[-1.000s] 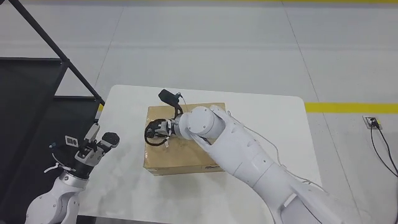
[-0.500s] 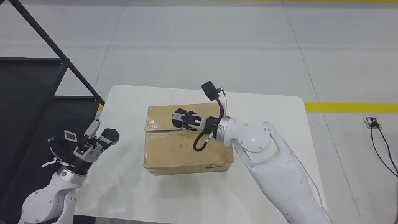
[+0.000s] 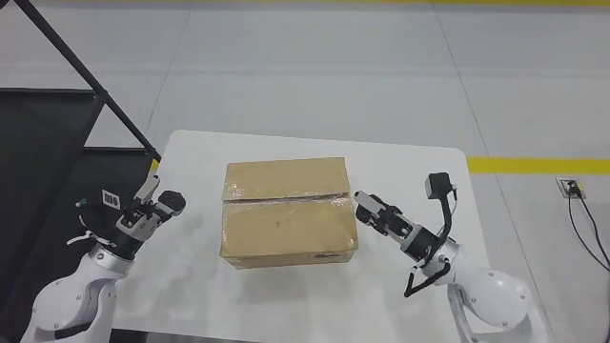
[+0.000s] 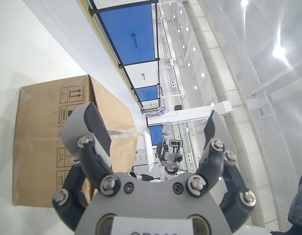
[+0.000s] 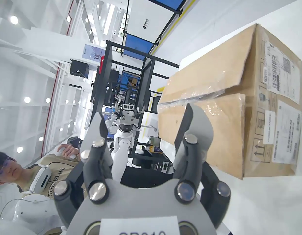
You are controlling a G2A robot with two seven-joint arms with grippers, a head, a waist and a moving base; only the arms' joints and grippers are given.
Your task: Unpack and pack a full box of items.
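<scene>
On the table [image 3: 410,167], closed cardboard box [image 3: 286,214]

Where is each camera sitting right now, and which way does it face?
Top view: overhead on the robot, looking down on the table and box; left gripper and right gripper show either side of the box.
Left wrist view: behind the open left gripper, facing one end of the box.
Right wrist view: behind the open right gripper, facing the opposite end.
Shared: the box, in all three.
</scene>
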